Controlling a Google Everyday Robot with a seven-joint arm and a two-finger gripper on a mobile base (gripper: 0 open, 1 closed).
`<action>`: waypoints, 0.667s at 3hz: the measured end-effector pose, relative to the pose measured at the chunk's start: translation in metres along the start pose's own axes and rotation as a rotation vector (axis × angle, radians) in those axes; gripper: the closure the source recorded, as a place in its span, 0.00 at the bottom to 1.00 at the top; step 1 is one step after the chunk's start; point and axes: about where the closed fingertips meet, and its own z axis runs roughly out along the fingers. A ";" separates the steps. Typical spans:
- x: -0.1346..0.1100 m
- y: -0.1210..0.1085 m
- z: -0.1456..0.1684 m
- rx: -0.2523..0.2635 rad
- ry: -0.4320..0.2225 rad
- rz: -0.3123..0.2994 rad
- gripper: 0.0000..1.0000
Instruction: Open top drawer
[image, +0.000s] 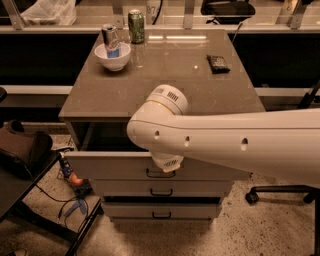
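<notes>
Floor: speckled pale floor (235, 235) along the lower edge, with cables (70, 207) and a small orange item (74, 177) at the left foot of the cabinet.
Bottom drawer: lowest front (130, 210), narrow, with a small black handle.
Middle drawer: middle front (200, 188), just above it, also with a small black handle.
Top drawer: the top drawer (110, 167) is the widest front. It stands partly out from the cabinet, with a dark gap between its front and the cabinet's top slab. Its thin black bar handle (161, 174) sits at centre.
Gripper: the gripper (167, 162) hangs at the middle of the top drawer's front, just above the bar handle. It is mostly hidden under the arm, and it is closed; whether it is holding the handle cannot be told.
Arm: the white arm (225, 145) reaches in from the right edge, across the cabinet's front edge.
Cabinet top: grey-brown slab (165, 85), glossy.
Bowl: white bowl (113, 56) at the far left of the slab, with a silver-blue can (111, 39) standing in it.
Green can: green can (136, 26) upright near the far edge, just right of the bowl.
Black item: small flat black object (218, 63) on the right of the slab, well apart from the cans.
Left side: dark bag (22, 150) beside the cabinet.
</notes>
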 end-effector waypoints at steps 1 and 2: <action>0.027 -0.020 0.001 0.073 0.016 0.015 1.00; 0.047 -0.034 0.010 0.124 0.007 0.039 1.00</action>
